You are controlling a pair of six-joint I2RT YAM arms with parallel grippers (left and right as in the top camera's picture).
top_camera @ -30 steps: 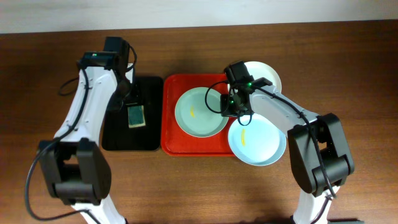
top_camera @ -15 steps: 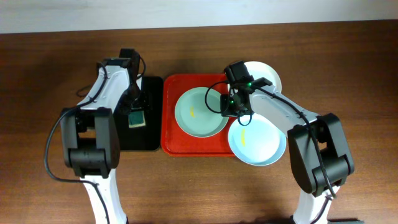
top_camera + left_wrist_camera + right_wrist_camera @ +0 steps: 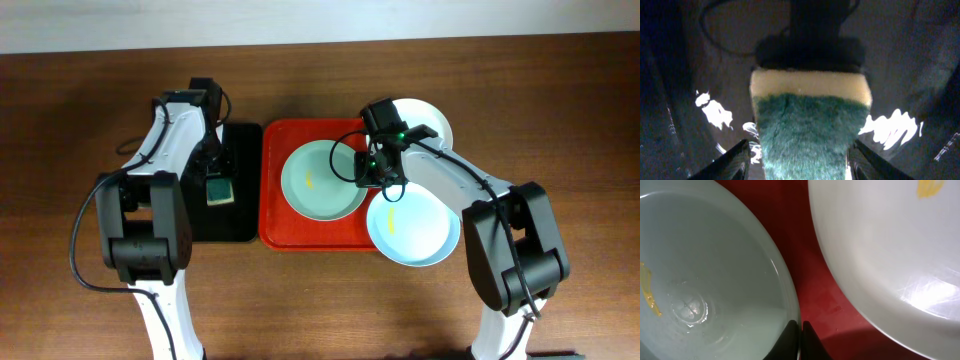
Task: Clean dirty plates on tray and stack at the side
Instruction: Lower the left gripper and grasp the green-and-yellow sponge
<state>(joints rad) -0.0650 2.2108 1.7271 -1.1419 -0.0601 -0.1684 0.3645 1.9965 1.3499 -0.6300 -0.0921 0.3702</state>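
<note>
On the black tray [image 3: 240, 225] beside the red tray [image 3: 272, 228], the left gripper [image 3: 799, 161] stands parted astride the sponge [image 3: 807, 125], no hold confirmed. The step in hand is judged to be fetching it, and the next move calls for closing and carrying it to the mint green plate [image 3: 320, 185] on the red tray. Only the right wrist view shows the right gripper [image 3: 800, 330] pinched tight on that plate's rim; overhead alone shows the white plate [image 3: 432, 118] at the tray's far right corner and the blue plate [image 3: 415, 232] overhanging its right edge.
</note>
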